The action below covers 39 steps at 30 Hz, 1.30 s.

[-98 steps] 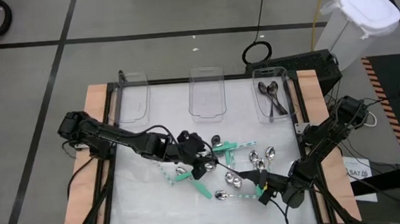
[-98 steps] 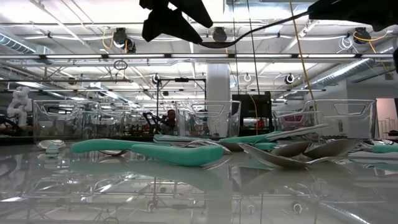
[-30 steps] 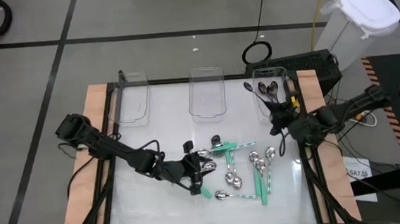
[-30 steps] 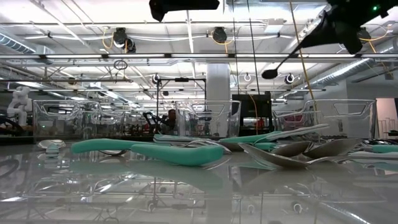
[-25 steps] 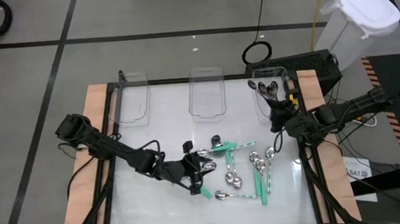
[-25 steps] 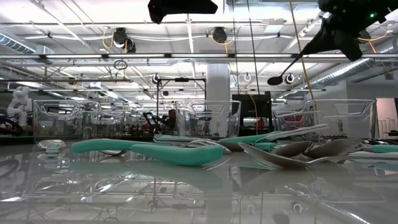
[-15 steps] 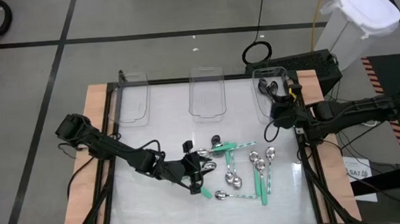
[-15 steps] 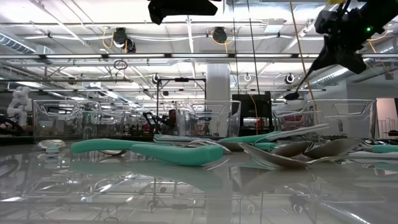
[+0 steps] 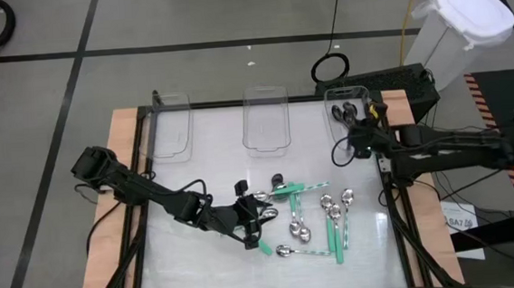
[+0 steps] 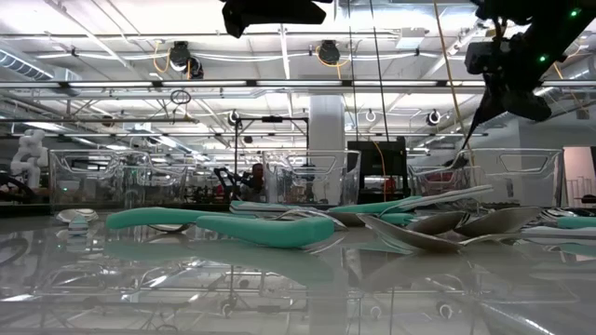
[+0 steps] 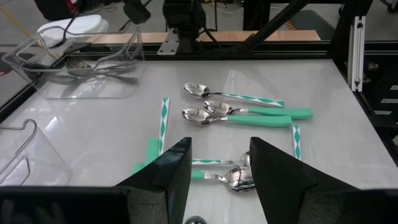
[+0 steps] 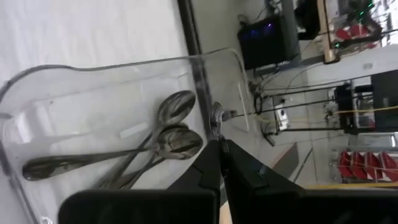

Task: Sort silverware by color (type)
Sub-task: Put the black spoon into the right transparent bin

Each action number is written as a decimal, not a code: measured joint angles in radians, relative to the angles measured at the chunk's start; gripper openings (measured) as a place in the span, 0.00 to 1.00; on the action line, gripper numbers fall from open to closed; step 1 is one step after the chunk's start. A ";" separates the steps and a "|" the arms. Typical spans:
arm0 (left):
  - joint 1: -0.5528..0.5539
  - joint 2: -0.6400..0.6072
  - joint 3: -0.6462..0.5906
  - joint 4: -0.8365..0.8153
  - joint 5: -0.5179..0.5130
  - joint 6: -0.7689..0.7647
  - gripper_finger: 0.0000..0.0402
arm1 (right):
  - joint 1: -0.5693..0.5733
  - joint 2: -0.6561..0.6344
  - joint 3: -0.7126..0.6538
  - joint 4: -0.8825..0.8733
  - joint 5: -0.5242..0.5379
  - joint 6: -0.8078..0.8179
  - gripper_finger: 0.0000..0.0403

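My right gripper (image 9: 352,141) is shut on a dark spoon (image 10: 468,133) above the right clear bin (image 9: 368,129), which holds dark spoons (image 12: 124,158). My left gripper (image 9: 254,219) hangs open and empty over the left end of the spoon heap; its fingers show in its wrist view (image 11: 219,163). Teal-handled spoons (image 9: 298,189) and silver spoons (image 9: 334,206) lie flat on the white table (image 9: 193,266). They also show in the left wrist view (image 11: 249,113) and in the low view (image 10: 251,226). My right gripper pinches the dark spoon's handle between its two shut fingers, close to the handle's free end (image 12: 216,116), which sticks out past the fingertips. The spoon is lifted clear and slants down from the fingers, its bowl (image 10: 456,160) lowest, above the bin.
Two more clear bins stand along the far edge, at the left (image 9: 173,130) and in the middle (image 9: 266,123). Dark frame rails run along the table's sides (image 9: 396,216). The near left of the table is bare white (image 9: 185,276).
My right gripper has carried the dark spoon toward the far edge, over the right bin. The spoon has tipped from nearly level to slanting steeply down, and its bowl has sunk toward the bin.
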 joint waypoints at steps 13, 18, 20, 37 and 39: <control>0.000 0.000 0.000 0.001 0.000 -0.001 0.40 | -0.095 0.127 0.000 0.075 -0.078 -0.035 0.00; 0.000 0.000 0.000 0.000 0.001 -0.003 0.40 | -0.135 0.188 0.000 0.099 -0.090 -0.051 0.00; 0.000 0.000 0.000 0.000 0.001 -0.004 0.40 | -0.149 0.208 0.000 0.109 -0.089 -0.055 0.00; 0.000 0.001 0.000 -0.011 0.005 -0.006 0.40 | -0.231 0.283 0.000 0.118 -0.140 -0.075 0.01; 0.000 0.001 0.000 -0.019 0.005 -0.006 0.40 | -0.234 0.283 0.000 0.118 -0.140 -0.074 0.02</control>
